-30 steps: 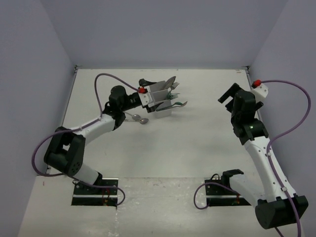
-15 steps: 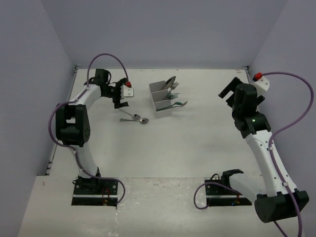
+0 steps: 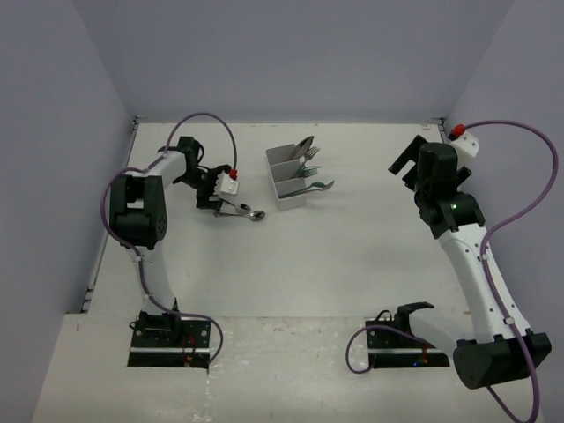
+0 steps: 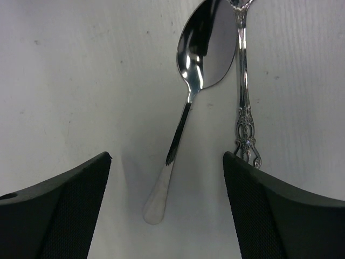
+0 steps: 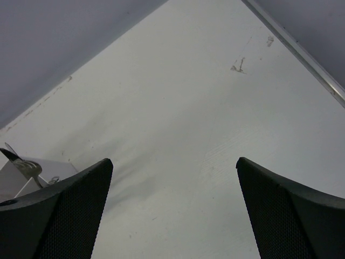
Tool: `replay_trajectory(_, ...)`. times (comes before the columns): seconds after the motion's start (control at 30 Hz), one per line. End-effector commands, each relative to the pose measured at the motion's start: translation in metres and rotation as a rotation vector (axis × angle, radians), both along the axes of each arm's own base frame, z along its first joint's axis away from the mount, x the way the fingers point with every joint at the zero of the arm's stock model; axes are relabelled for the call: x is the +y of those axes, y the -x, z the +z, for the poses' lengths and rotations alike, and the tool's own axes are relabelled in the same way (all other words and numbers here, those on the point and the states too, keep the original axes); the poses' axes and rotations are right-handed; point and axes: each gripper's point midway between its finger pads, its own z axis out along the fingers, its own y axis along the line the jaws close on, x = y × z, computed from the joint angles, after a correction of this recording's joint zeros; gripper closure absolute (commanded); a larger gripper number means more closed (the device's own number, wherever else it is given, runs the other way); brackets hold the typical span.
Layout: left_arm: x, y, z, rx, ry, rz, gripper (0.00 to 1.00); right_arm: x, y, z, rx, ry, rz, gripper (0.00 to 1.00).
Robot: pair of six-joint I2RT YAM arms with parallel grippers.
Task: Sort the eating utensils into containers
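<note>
Two silver spoons lie on the table left of the white three-compartment box, which holds several silver and dark teal utensils sticking out to the right. My left gripper is open and hovers just above the spoons' handle ends. In the left wrist view a plain spoon lies between the open fingers and an ornate-handled one lies by the right finger; the gripper touches neither. My right gripper is open and empty, raised at the right; it also shows in the right wrist view.
The box's corner shows at the left edge of the right wrist view. Walls close the table at the back and both sides. The back right table corner is near the right gripper.
My left gripper has left the box, moved to the left, then come down open over the two spoons. The right arm has shifted only slightly.
</note>
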Motion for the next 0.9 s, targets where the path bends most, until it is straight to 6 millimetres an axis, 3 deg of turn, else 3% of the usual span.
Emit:
replay_trajectory(0.0, 0.011, -0.005, -0.007, -0.008, -0.082, -0.009, 0.15, 0.005, -0.004, 0.014, -0.028, -0.032, 0.017, 0.01)
replay_trajectory(0.23, 0.009, -0.007, -0.018, -0.006, -0.099, -0.017, 0.40, 0.006, -0.006, 0.010, -0.020, -0.039, 0.009, 0.01)
replay_trajectory(0.53, -0.009, 0.019, -0.022, 0.074, -0.128, -0.151, 0.62, 0.001, -0.007, 0.013, -0.021, -0.020, -0.009, 0.01)
replay_trajectory(0.7, -0.001, 0.059, -0.049, 0.238, -0.273, -0.136, 0.67, 0.000, -0.006, 0.018, -0.039, -0.019, -0.012, 0.01)
replay_trajectory(0.8, 0.003, 0.084, -0.066, 0.319, -0.352, -0.124, 0.76, 0.004, -0.009, 0.020, -0.054, -0.021, 0.010, 0.01)
replay_trajectory(0.87, -0.001, 0.092, -0.063, 0.360, -0.352, -0.128, 0.77, 0.005, -0.009, 0.018, -0.054, -0.022, 0.021, 0.01)
